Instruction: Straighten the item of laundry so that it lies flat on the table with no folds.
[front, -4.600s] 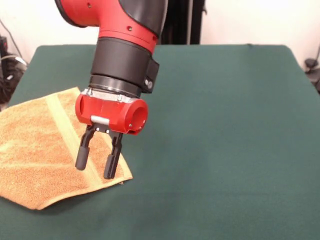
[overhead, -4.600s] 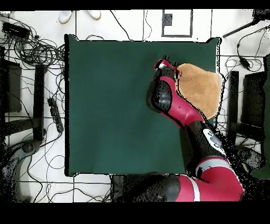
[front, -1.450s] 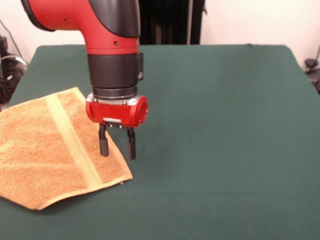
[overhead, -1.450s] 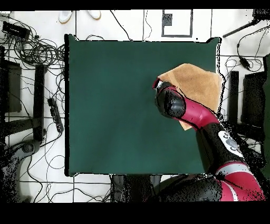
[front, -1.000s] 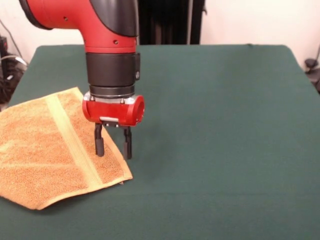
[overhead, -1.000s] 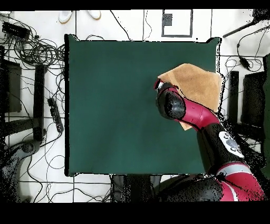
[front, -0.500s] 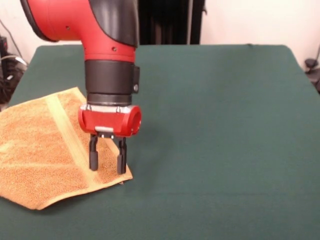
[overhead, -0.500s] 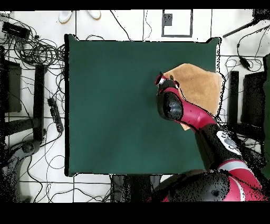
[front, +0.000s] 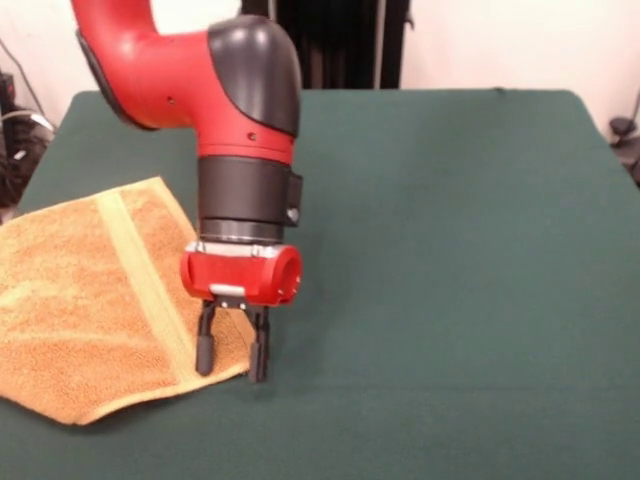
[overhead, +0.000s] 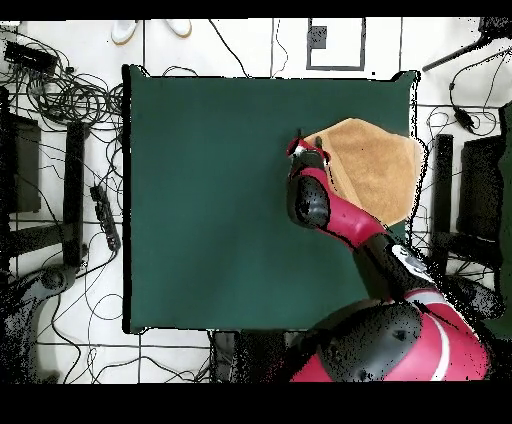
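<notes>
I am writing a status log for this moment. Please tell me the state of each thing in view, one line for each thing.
towel: partly folded, not flat, hanging over the table's edge.
pincer: open, empty, lowered at the towel's near corner, one finger over the cloth, one beside it.
table: covered in green cloth, bearing only the towel.

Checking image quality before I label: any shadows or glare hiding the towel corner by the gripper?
Front view: even light, no glare; the gripper casts only a faint shadow, and the towel corner stays readable. Overhead view: the arm hides part of the towel's edge; the table looks evenly lit.
</notes>
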